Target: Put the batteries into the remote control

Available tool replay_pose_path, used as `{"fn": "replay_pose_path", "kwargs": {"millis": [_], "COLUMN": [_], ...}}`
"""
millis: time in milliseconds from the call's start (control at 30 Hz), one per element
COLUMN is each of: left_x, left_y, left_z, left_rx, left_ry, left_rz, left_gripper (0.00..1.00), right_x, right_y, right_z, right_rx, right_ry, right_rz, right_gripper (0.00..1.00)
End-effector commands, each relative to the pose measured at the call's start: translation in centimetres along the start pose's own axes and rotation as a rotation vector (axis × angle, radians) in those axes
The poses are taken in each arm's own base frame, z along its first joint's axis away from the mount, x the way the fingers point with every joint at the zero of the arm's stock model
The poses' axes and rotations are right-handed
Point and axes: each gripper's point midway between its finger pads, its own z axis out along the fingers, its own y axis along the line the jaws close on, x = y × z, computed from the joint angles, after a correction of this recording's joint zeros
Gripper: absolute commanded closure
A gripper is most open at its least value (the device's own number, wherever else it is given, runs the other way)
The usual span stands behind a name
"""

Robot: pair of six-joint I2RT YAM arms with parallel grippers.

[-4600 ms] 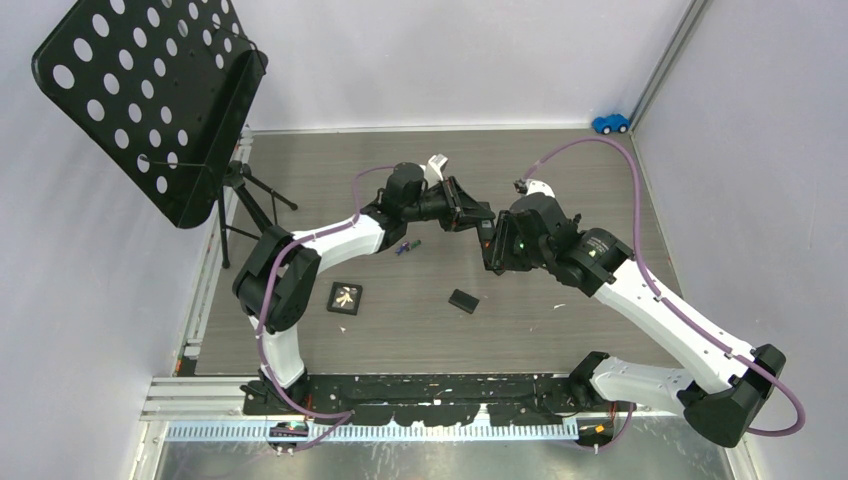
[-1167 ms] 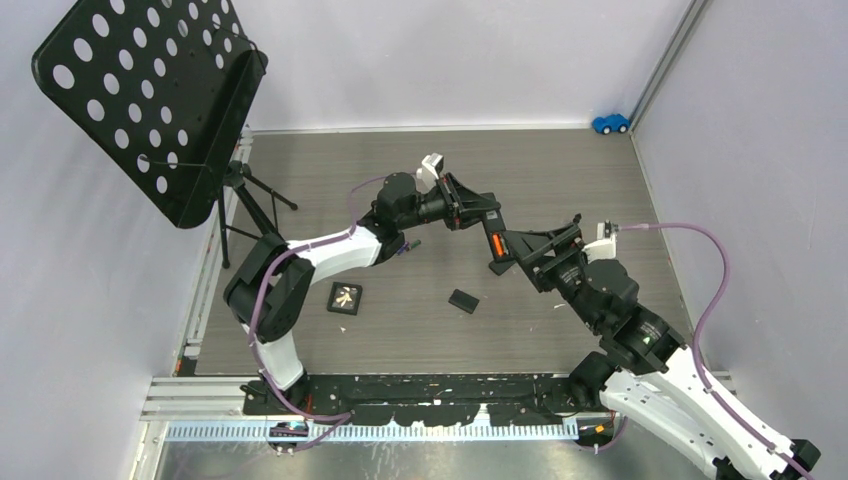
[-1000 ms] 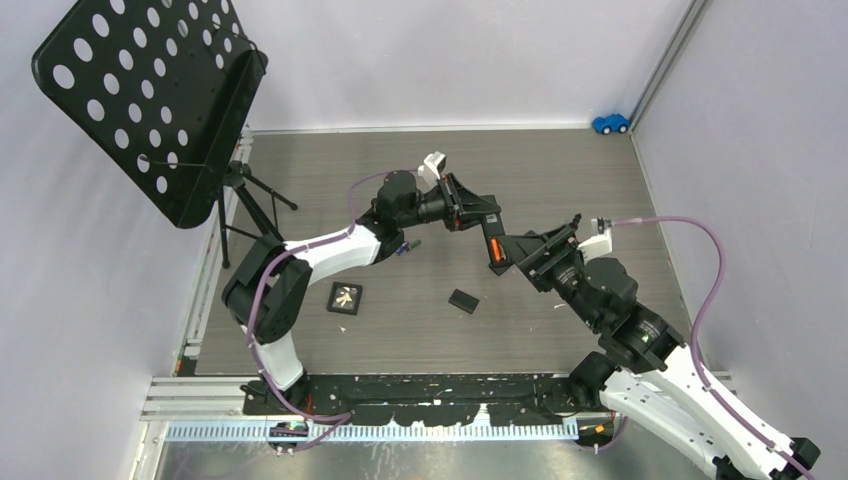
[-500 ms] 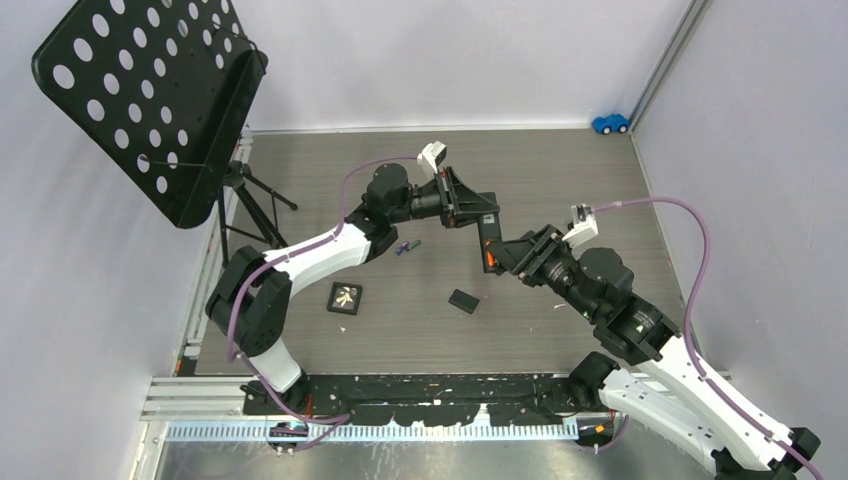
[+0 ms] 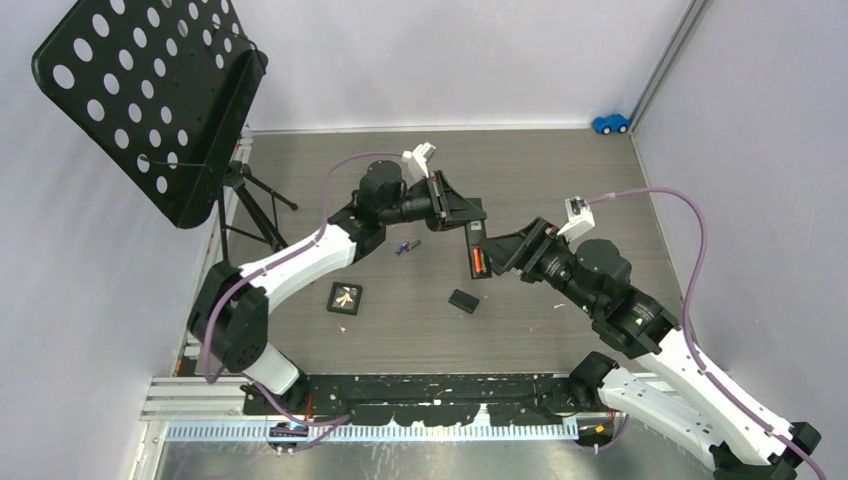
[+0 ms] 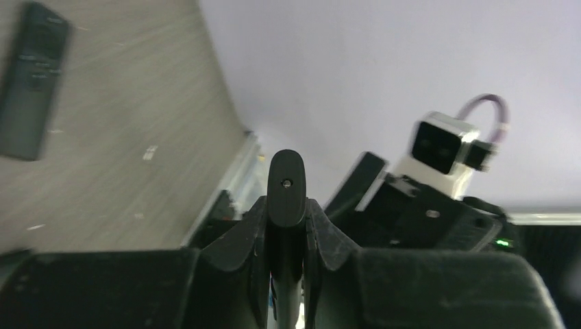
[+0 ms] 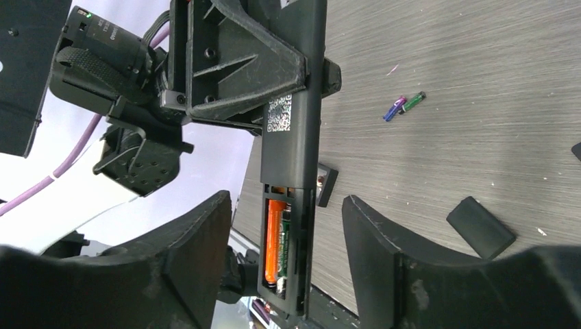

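Above the table (image 5: 560,180), left gripper (image 6: 286,214) clamps the remote control (image 7: 296,147); right gripper (image 7: 284,229) gapes before its loaded batteries (image 7: 276,240), dark one half-hidden.

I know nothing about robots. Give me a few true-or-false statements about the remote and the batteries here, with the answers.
1. The left gripper is clamped on the remote, holding it above the table. True.
2. The remote's battery slot is empty. False: an orange battery and a dark battery sit in it side by side.
3. The right gripper is squeezed shut on the remote. False: its fingers stand open on either side of the remote's lower end.
4. The cover plate lies on the table, off the remote. True.
5. No loose batteries lie on the table. False: a couple of loose batteries lie there together.
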Motion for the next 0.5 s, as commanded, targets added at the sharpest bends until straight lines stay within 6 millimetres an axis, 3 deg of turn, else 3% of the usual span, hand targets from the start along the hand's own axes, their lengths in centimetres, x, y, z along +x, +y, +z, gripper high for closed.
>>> {"fn": "replay_pose_path", "kwargs": {"millis": [0, 33, 100, 200, 333, 467], "left_x": [-0.8, -0.8, -0.8, -0.2, 0.5, 0.6], "left_y": [4.4, 6.1, 8.8, 11.6, 13.1, 13.9], "left_z": [-3.2, -4.1, -5.7, -7.9, -10.2, -12.2], "left_rx": [-0.279, -0.363, -0.492, -0.631, -0.707, -0.741], "left_ry": [-0.070, -0.077, -0.083, -0.067, -0.065, -0.084], "left_rz": [0.205, 0.229, 0.275, 0.312, 0.334, 0.299], "left_gripper": [1.00, 1.00, 1.00, 1.00, 1.00, 1.00], "right_x": [-1.1, -0.5, 0.9, 3.6, 6.6, 7.3], "right_y": [-0.1, -1.3, -4.1, -8.4, -12.1, -15.2], "right_z": [-0.8, -0.5, 0.1, 1.6, 3.5, 4.9], "right_rx": [0.056, 0.111, 0.224, 0.359, 0.437, 0.505], "right_ry": [0.004, 0.037, 0.111, 0.232, 0.383, 0.462], "right_rz": [-0.113, -0.142, -0.207, -0.286, -0.403, -0.578], "right_gripper": [0.27, 0.27, 0.17, 0.14, 0.19, 0.16]}}
